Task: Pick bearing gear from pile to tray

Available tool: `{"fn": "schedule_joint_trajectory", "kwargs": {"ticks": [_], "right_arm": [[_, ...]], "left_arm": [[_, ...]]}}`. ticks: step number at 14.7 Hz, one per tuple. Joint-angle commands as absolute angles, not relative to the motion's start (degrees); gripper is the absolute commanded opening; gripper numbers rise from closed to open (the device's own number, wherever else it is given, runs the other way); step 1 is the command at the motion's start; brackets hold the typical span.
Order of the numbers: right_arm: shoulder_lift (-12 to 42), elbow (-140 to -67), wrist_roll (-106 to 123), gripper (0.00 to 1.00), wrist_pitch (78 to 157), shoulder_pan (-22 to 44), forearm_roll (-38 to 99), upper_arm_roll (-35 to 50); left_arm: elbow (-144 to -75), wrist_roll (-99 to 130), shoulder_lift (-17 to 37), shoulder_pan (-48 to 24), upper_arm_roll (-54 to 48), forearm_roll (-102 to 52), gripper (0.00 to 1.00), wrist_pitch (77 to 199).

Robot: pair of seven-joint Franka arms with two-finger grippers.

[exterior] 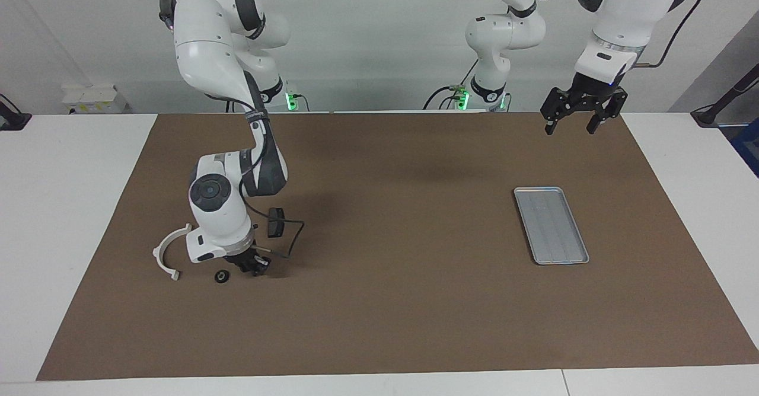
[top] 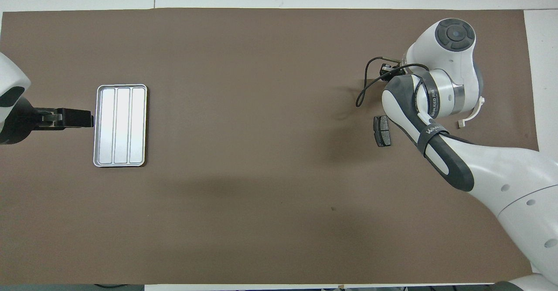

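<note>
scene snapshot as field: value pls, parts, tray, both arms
surface: brown mat on a white table
tray: silver, empty, toward the left arm's end
white arc: flat on the mat, toward the right arm's end
small black round piece: loose on the mat beside the right gripper
brake pad: on the mat, nearer to the robots than the right arm's wrist
right gripper: down at the mat among the parts; whether anything is held is hidden
left gripper: raised, jaws open, empty, waiting

right gripper low at pile, tray apart
</note>
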State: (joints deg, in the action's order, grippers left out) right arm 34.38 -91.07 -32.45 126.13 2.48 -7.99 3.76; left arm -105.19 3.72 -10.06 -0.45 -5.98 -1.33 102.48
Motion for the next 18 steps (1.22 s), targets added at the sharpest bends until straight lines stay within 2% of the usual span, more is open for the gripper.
{"fn": "schedule_joint_trajectory", "kwargs": {"ticks": [1, 4, 7, 8, 11, 14, 16, 18], "right_arm": [[34.7, -92.5, -33.5, 0.0, 126.1, 1.8, -8.3, 4.4], [34.6, -92.5, -33.1, 0.0, 125.9, 1.8, -8.3, 4.4], [34.5, -90.6, -30.6, 0.0, 122.7, 1.5, -8.5, 4.3], [34.5, -88.2, -28.2, 0.0, 119.7, 1.1, -8.4, 4.5], [33.3, -80.2, -20.4, 0.0, 108.1, 0.8, -8.6, 4.6], [29.2, -77.4, -18.0, 0.0, 98.4, 1.7, -8.4, 5.4], [28.1, -73.0, -19.9, 0.0, 90.9, 2.1, -8.0, 9.3], [27.3, -71.0, -32.8, 0.0, 87.1, 3.2, -6.8, 13.7]], "left_arm": [[-107.0, 4.0, -11.6, -0.6, -5.6, -1.9, 1.0, 104.1], [-106.4, 4.2, -11.1, -0.3, -5.6, -1.9, 1.0, 105.5], [-99.5, 7.8, -6.3, -0.2, -5.7, -1.9, 1.0, 107.0], [-97.8, 7.9, -5.2, -0.1, -5.6, -1.9, 1.0, 106.6], [-98.7, 8.0, -5.7, -0.3, -5.6, -1.8, 1.0, 105.6], [-100.4, 10.2, -6.7, -0.8, -5.7, -1.8, 1.0, 102.8], [-100.5, 10.6, -6.9, -0.4, -5.7, -1.9, 1.0, 102.8], [-100.8, 10.8, -6.9, -0.4, -5.7, -1.9, 1.0, 103.3]]}}
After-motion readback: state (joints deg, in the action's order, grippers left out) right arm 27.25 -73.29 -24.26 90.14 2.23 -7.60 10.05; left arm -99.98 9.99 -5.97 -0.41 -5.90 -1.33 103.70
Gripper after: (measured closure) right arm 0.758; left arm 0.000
